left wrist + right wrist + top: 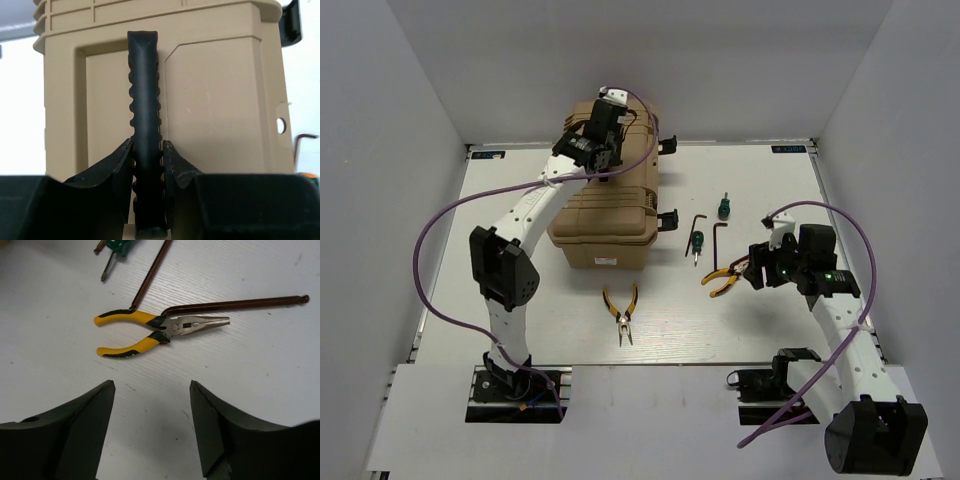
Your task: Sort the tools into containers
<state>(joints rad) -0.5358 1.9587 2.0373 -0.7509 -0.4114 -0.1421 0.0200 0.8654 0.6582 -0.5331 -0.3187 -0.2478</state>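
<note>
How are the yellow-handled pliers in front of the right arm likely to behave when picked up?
The pliers look like rigid metal, so probably stiff and fairly heavy for their size. Their handles lie splayed, so the pivot may swing shut when squeezed. A hex key seems to touch their head and would likely be nudged.

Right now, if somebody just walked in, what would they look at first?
Probably the big tan case toward the back of the white table, left of the middle, with the left gripper clamped on its black handle. Next, the yellow-handled pliers lying flat on the right side, just ahead of the right gripper, whose jaws stand wide open.
</note>
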